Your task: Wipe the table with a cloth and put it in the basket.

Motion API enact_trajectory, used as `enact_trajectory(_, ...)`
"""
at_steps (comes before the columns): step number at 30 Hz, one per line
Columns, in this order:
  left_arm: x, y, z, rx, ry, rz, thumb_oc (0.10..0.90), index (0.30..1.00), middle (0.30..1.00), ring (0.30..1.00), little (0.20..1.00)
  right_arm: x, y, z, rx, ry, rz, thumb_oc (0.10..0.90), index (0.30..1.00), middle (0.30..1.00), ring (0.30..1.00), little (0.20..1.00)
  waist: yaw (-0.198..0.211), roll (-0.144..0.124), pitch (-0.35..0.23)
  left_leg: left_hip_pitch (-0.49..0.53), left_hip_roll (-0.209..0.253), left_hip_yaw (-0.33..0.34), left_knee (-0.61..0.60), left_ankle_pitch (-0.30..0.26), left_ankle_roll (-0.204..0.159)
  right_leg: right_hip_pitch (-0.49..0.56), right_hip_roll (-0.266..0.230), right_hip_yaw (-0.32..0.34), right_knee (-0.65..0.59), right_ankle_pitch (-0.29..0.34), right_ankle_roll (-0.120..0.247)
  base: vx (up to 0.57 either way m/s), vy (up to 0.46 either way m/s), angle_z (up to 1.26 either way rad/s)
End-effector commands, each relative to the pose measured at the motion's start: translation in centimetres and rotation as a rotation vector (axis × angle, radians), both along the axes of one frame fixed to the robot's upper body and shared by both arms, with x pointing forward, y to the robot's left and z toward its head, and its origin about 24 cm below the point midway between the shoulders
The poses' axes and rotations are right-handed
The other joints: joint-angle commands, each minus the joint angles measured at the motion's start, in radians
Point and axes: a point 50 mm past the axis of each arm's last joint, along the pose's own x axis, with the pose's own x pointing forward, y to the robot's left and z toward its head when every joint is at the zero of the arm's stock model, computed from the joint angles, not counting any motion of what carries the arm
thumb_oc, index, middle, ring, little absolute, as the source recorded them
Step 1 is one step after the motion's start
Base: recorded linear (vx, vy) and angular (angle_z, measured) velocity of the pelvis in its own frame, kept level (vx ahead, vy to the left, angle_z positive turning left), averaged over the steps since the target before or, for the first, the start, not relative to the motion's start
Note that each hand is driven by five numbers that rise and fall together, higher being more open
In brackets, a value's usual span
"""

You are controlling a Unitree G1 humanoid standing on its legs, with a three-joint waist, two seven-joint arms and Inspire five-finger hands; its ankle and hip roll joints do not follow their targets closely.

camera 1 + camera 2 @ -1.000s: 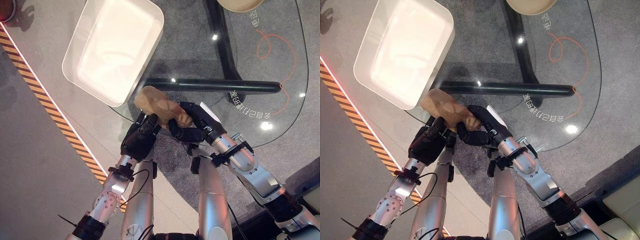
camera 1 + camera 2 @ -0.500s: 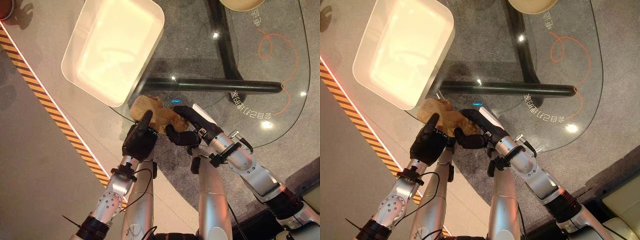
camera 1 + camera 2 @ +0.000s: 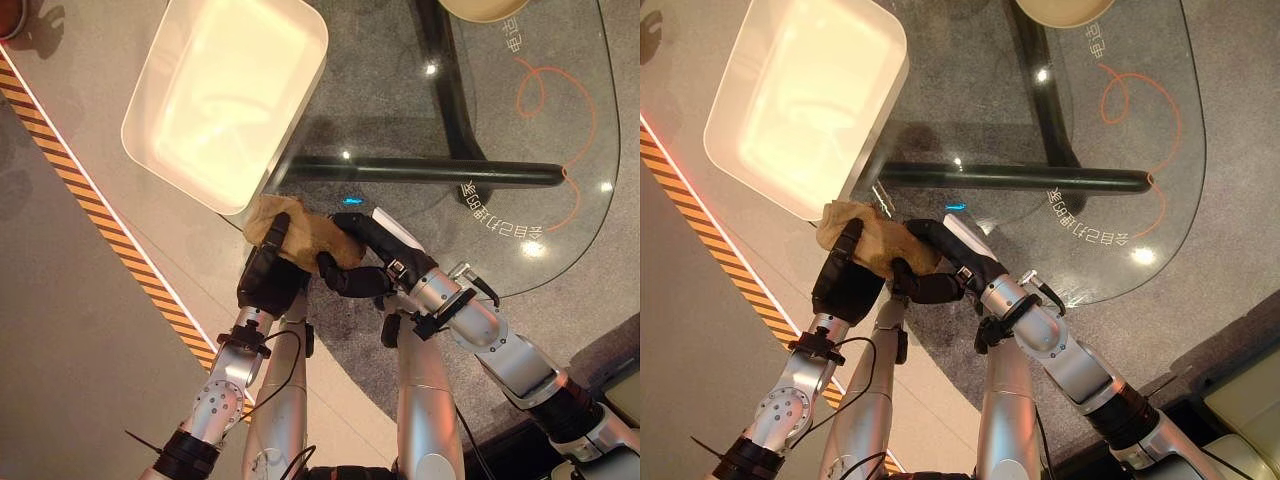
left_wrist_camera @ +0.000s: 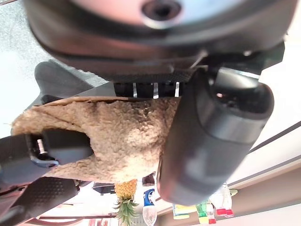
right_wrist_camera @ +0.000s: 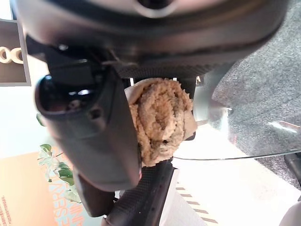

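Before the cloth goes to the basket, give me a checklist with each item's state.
1. Left hand gripping the tan cloth: ok, thumb curled round it in the left wrist view.
2. Right hand gripping the cloth: ok.
3. White basket within sight, beside the cloth: ok.
4. Basket interior free: ok.
5. Cloth off the glass table: ok.

Cloth (image 3: 290,228) at the glass table's (image 3: 560,250) near edge, basket (image 3: 225,95) just behind it.
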Motion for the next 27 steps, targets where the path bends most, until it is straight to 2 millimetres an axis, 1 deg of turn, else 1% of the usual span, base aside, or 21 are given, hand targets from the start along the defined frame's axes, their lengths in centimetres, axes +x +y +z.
enact_trajectory(1,-1.4,-1.5,4.6,-0.116,-0.252,-0.1,0.1,0.3,0.3,0.3,0.2,-2.2,2.1,2.7,0.121,-0.147,0.129,0.753,0.86,0.86,0.86,0.853,0.005,-0.029,-0.026,-0.02,-0.087,0.138,0.079,-0.074,0.079,0.05,0.096,0.006,-0.191,0.143,0.021,0.0,0.0,0.0)
enact_trajectory(2,-1.4,-1.5,4.5,-0.117,-0.252,-0.099,0.1,0.3,0.3,0.3,0.2,-2.1,1.9,2.7,0.125,-0.151,0.111,0.8,0.9,0.9,0.9,0.9,0.004,-0.029,-0.026,-0.02,-0.087,0.139,0.078,-0.074,0.08,0.05,0.097,0.007,-0.19,0.143,0.02,0.0,0.0,0.0)
enact_trajectory(8,-1.5,-1.4,4.3,-0.116,-0.248,-0.091,0.1,0.3,0.3,0.3,0.2,-1.9,0.9,3.0,0.179,-0.196,0.014,0.8,0.9,0.9,0.9,0.9,-0.002,-0.031,-0.026,-0.02,-0.085,0.144,0.083,-0.08,0.083,0.047,0.097,0.01,-0.187,0.142,0.021,0.0,0.0,0.0)
enact_trajectory(12,-1.5,-1.3,4.2,-0.118,-0.244,-0.081,0.1,0.3,0.3,0.3,0.2,-1.6,-0.3,3.5,0.245,-0.238,-0.089,0.8,0.9,0.9,0.9,0.9,-0.006,-0.032,-0.026,-0.026,-0.083,0.148,0.087,-0.084,0.084,0.038,0.1,0.014,-0.178,0.14,0.022,0.0,0.0,0.0)
enact_trajectory(16,-1.6,-1.2,4.1,-0.116,-0.244,-0.075,0.1,0.3,0.3,0.3,0.2,-1.5,-0.9,3.5,0.276,-0.25,-0.144,0.8,0.9,0.9,0.9,0.9,-0.009,-0.031,-0.026,-0.028,-0.083,0.149,0.089,-0.086,0.084,0.034,0.102,0.017,-0.176,0.141,0.022,0.0,0.0,0.0)
enact_trajectory(18,-1.8,-0.8,3.9,-0.109,-0.252,-0.064,0.1,0.3,0.3,0.3,0.2,-1.5,-2.0,3.4,0.273,-0.265,-0.208,0.8,0.9,0.9,0.9,0.9,-0.014,-0.032,-0.026,-0.026,-0.081,0.152,0.089,-0.09,0.085,0.034,0.103,0.02,-0.173,0.139,0.023,0.0,0.0,0.0)
enact_trajectory(21,-1.9,-0.6,3.9,-0.104,-0.252,-0.056,0.1,0.3,0.3,0.3,0.2,-1.6,-2.7,3.2,0.265,-0.268,-0.243,0.8,0.9,0.9,0.9,0.9,-0.016,-0.035,-0.026,-0.025,-0.079,0.155,0.088,-0.091,0.085,0.034,0.104,0.021,-0.174,0.14,0.024,0.0,0.0,0.0)
enact_trajectory(24,-2.1,0.0,3.6,-0.094,-0.257,-0.037,0.1,0.3,0.3,0.3,0.2,-1.8,-3.8,3.1,0.273,-0.265,-0.283,0.8,0.9,0.9,0.9,0.9,-0.019,-0.038,-0.026,-0.022,-0.076,0.159,0.085,-0.092,0.085,0.034,0.106,0.023,-0.173,0.14,0.025,0.0,0.0,0.0)
enact_trajectory(25,-2.2,0.3,3.6,-0.068,-0.272,-0.016,0.1,0.3,0.3,0.3,0.2,-1.9,-4.2,3.0,0.289,-0.262,-0.303,0.8,0.9,0.9,0.9,0.9,-0.021,-0.04,-0.026,-0.021,-0.074,0.162,0.087,-0.094,0.086,0.034,0.108,0.026,-0.172,0.141,0.025,0.0,0.0,0.0)
enact_trajectory(27,-2.2,0.8,3.7,-0.064,-0.29,0.017,0.1,0.3,0.3,0.3,0.2,-1.9,-4.6,2.8,0.307,-0.253,-0.327,0.8,0.9,0.9,0.9,0.9,-0.022,-0.041,-0.026,-0.022,-0.073,0.162,0.088,-0.095,0.086,0.033,0.11,0.028,-0.171,0.14,0.026,0.0,0.0,0.0)
